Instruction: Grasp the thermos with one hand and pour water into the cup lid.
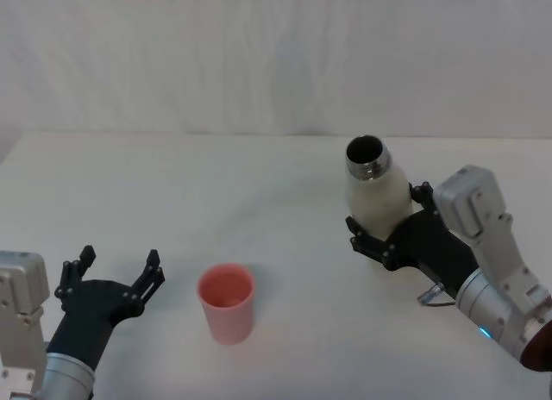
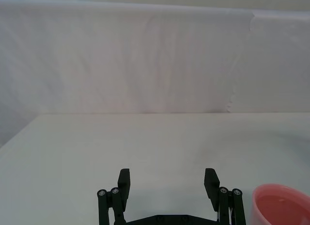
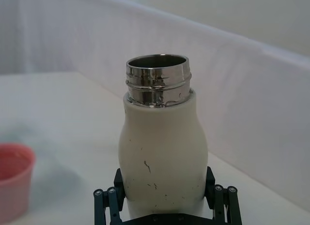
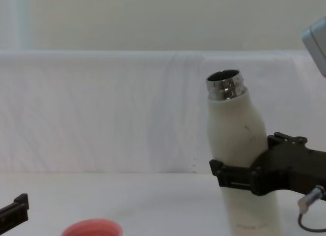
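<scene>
On the table's right side your right gripper [image 1: 379, 236] is clamped round the thermos [image 1: 377, 196], mouth uncapped for pouring. The cup lid [image 1: 227, 302] stands well apart at centre; your left gripper [image 1: 110, 276] idles beside it, fingers spread.

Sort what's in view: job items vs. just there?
Job:
- thermos, cap off, gripped by right hand
- cup lid, standing on the table

Just there:
- left hand, open, idle near the cup lid
- white backdrop cloth
</scene>
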Action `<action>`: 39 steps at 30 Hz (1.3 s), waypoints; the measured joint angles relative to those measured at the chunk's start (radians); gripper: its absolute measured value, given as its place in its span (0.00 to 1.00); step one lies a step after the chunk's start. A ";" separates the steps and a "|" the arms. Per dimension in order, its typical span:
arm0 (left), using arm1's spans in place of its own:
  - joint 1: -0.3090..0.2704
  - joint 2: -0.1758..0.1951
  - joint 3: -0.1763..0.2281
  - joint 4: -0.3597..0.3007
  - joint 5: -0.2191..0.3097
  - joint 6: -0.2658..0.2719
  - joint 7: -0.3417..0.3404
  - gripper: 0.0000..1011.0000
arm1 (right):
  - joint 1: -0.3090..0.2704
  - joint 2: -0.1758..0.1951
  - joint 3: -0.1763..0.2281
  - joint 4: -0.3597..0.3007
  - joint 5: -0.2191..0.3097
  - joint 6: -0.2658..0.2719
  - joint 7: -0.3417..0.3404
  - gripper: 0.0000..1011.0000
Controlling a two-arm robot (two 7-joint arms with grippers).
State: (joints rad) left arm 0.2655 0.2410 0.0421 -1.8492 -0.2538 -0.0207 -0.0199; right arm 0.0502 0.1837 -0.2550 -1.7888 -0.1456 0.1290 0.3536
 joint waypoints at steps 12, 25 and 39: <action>0.000 0.000 0.000 0.000 0.000 0.000 0.000 0.99 | 0.054 -0.036 -0.002 0.086 0.178 0.005 0.071 0.95; 0.000 0.000 0.000 0.000 0.000 0.000 0.000 0.99 | 0.088 -0.062 -0.013 0.168 0.282 0.002 0.078 0.95; 0.000 0.000 0.000 0.000 0.000 0.000 0.000 0.99 | 0.099 -0.045 -0.031 0.186 0.342 0.025 0.073 0.95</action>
State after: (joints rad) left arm 0.2655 0.2409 0.0422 -1.8492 -0.2538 -0.0207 -0.0199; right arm 0.1487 0.1384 -0.2859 -1.6029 0.1961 0.1540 0.4263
